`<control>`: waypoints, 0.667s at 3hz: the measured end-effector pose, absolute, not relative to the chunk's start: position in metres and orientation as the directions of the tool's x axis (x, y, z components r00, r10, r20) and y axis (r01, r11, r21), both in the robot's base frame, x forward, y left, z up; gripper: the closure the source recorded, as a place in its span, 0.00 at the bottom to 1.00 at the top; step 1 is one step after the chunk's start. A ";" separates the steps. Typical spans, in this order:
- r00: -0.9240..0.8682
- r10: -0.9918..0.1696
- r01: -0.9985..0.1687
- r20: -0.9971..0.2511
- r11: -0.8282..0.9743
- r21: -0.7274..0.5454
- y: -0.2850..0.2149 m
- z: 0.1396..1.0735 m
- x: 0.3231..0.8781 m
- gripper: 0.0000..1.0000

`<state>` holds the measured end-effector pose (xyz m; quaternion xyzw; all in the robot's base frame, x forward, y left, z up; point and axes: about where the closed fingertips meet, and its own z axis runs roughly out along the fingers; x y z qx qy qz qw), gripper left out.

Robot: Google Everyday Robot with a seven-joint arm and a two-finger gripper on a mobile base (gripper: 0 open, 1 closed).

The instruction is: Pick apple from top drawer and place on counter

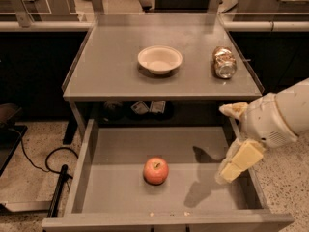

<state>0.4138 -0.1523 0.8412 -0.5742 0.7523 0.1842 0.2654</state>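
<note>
Camera view, apple (156, 170) left of parted fingers (240, 159), untouched

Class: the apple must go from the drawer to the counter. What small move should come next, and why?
Probably shift the end effector left in the view toward the apple: it hangs open by the right wall of the top drawer, apart from the fruit.
</note>
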 end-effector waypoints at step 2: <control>-0.178 -0.717 -0.969 -0.674 0.247 -0.007 -0.131 0.773 0.428 0.00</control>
